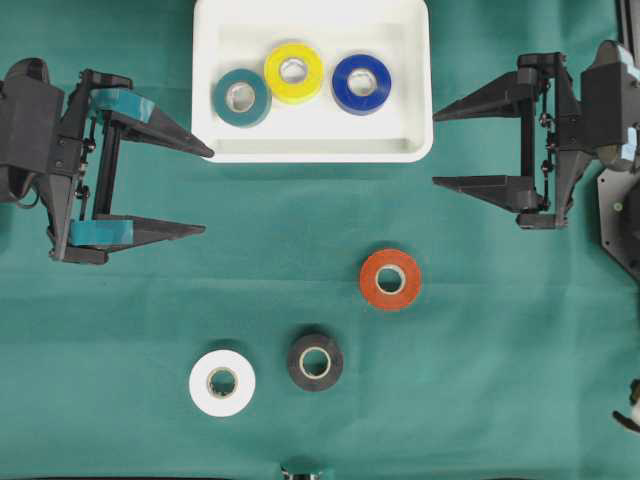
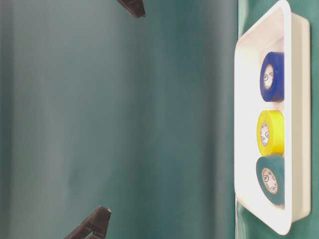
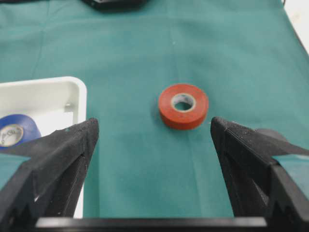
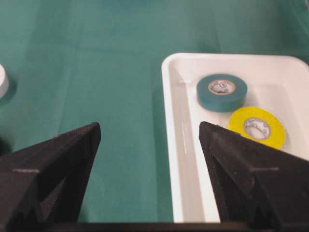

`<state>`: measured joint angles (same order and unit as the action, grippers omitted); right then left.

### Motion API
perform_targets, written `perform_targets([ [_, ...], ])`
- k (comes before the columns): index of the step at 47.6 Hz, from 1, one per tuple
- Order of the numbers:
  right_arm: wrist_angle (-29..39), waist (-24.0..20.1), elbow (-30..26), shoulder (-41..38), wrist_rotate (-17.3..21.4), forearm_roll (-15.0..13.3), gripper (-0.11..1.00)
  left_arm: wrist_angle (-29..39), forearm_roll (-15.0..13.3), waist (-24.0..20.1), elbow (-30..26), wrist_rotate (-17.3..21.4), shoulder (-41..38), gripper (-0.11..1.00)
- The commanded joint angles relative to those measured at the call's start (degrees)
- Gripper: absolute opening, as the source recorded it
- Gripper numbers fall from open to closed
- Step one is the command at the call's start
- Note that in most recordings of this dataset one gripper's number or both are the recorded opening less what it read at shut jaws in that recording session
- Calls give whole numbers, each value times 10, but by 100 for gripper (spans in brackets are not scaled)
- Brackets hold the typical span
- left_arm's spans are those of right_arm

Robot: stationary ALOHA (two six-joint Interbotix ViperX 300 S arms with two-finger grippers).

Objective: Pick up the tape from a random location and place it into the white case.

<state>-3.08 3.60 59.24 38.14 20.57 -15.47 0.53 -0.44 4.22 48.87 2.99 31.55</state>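
The white case (image 1: 312, 152) sits at the top centre and holds a teal tape (image 1: 241, 97), a yellow tape (image 1: 293, 72) and a blue tape (image 1: 361, 83). On the green cloth below it lie an orange-red tape (image 1: 390, 279), a black tape (image 1: 315, 361) and a white tape (image 1: 222, 383). My left gripper (image 1: 206, 190) stands open just left of the case's front corner, nothing between its fingers. The left wrist view has the orange-red tape (image 3: 183, 106) ahead of the left gripper (image 3: 153, 123). My right gripper (image 1: 435, 149) is open and empty beside the case's right end, facing its rim (image 4: 169, 121).
Green cloth covers the whole table. The right gripper's body reaches the right edge and the left gripper's body (image 1: 30, 130) the left edge. A small dark object (image 1: 300, 470) shows at the bottom edge.
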Motion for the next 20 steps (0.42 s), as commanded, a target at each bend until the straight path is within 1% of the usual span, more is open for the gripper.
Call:
perform_targets([
  [1, -1, -1, -16, 0, 0, 1, 79, -3, -1, 2, -12, 0, 2, 91],
  [13, 4, -1, -16, 0, 0, 1, 80, -3, -1, 2, -15, 0, -4, 92],
  [20, 6, -1, -16, 0, 0, 2, 84, 2, -1, 2, -20, 0, -16, 93],
])
